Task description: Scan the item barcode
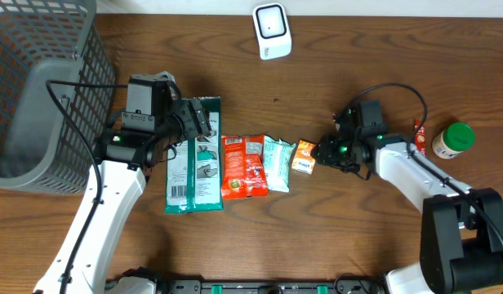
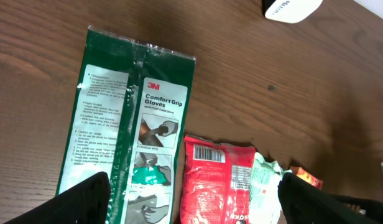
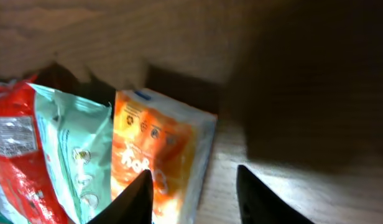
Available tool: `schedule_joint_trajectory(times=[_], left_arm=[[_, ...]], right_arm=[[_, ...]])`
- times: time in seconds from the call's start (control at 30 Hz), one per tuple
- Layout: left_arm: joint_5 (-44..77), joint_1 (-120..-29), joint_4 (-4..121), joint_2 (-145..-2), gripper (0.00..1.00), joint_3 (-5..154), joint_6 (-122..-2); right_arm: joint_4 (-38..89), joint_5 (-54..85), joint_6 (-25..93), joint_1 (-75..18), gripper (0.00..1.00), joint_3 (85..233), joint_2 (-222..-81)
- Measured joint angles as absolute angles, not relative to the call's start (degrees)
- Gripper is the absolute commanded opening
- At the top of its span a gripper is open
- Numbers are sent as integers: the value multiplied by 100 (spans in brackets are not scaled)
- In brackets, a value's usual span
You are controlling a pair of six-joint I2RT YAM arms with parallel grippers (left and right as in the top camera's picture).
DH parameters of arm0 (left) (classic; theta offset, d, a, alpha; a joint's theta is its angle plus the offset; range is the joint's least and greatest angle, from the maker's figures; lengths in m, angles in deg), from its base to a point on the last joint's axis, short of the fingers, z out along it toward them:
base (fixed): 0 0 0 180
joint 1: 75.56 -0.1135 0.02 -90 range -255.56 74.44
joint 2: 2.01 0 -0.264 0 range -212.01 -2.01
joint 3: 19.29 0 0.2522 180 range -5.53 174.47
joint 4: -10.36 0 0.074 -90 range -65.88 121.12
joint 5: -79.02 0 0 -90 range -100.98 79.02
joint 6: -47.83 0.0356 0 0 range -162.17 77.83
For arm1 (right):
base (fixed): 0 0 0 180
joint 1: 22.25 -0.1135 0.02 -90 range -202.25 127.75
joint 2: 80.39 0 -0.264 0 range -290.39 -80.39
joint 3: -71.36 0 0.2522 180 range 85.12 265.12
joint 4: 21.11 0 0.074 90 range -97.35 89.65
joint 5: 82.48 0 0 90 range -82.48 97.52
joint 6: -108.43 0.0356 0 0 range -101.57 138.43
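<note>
Four items lie in a row on the wooden table: a green glove pack, a red packet with a barcode showing, a mint packet and a small orange box. The white scanner stands at the far edge. My left gripper hovers open and wide over the glove pack and red packet, holding nothing. My right gripper is open at the orange box; the box's right edge lies between the parted fingers, with bare wood before the right finger.
A grey mesh basket fills the far left corner. A jar with a green lid and a small red item sit at the right, behind my right arm.
</note>
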State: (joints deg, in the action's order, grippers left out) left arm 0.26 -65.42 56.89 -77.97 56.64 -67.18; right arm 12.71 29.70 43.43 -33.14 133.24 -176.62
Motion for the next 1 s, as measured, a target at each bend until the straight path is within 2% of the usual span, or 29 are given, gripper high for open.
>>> schedule_joint_trajectory(times=[0.27,0.37,0.4,0.43,0.7,1.0], left_arm=[[26,-6542,5691,-7797,86,5664,-6721],[26,-6542,5691,-7797,86,5664,-6721],[26,-6542,5691,-7797,87,5664,-6721],[26,-6542,5691,-7797,86,5664,-6721],[26,-6542,5691,-7797,86,5664,-6721],[26,-6542,5694,-7797,86,5664,-6721]], right_arm=[[573,3177,4583,-3410,27,12876,-17662],[482,3225,4625,-3465,16,12845,-17662],[451,3239,4644,-3491,6,12843,-17662],[434,3245,4653,-3504,1,12843,-17662],[584,3171,4572,-3515,1,12845,-17517],[2370,1643,4074,-3520,1,13182,-16477]])
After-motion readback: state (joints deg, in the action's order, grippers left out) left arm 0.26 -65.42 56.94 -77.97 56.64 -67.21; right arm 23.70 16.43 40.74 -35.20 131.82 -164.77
